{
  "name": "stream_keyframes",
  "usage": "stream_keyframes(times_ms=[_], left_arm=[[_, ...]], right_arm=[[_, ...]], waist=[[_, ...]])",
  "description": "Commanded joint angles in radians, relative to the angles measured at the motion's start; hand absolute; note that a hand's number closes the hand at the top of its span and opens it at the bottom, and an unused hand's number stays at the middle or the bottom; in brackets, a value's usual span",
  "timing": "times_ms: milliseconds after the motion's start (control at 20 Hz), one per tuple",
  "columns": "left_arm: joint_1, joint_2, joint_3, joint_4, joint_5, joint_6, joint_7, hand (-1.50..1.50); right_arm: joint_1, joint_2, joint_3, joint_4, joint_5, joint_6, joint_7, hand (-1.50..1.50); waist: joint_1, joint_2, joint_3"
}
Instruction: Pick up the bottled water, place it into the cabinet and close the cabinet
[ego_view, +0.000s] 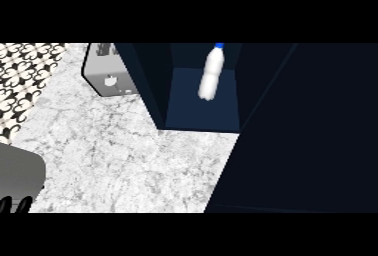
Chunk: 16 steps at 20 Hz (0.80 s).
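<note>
Inside the cabinet (203, 112), the bottled water (210, 75) stands upright, cap up.

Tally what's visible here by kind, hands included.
White plastic water bottle with blue cap: 1
Dark navy cabinet: 1
Grey metal toaster-like appliance: 1
Black robot hand, lower left: 1
Total: 4
</note>
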Motion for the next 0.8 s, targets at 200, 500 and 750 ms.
stream_keyframes(times_ms=[200,500,750], left_arm=[[0.091,0.039,0.102,-0.046,0.1,-0.11,-0.031,-1.5],[0.146,0.056,0.193,-0.003,0.154,-0.212,-0.077,-1.5],[0.198,0.065,0.261,0.02,0.218,-0.292,-0.102,-1.5]], right_arm=[[-0.103,0.173,0.169,0.053,-0.116,-0.043,0.173,1.5],[-0.288,0.251,0.13,0.131,-0.142,-0.097,0.283,1.5],[-0.56,0.255,0.082,0.258,-0.231,-0.298,0.359,1.5]], waist=[[0.028,0.016,0.002],[0.026,0.012,0.002],[0.029,0.015,0.003]])
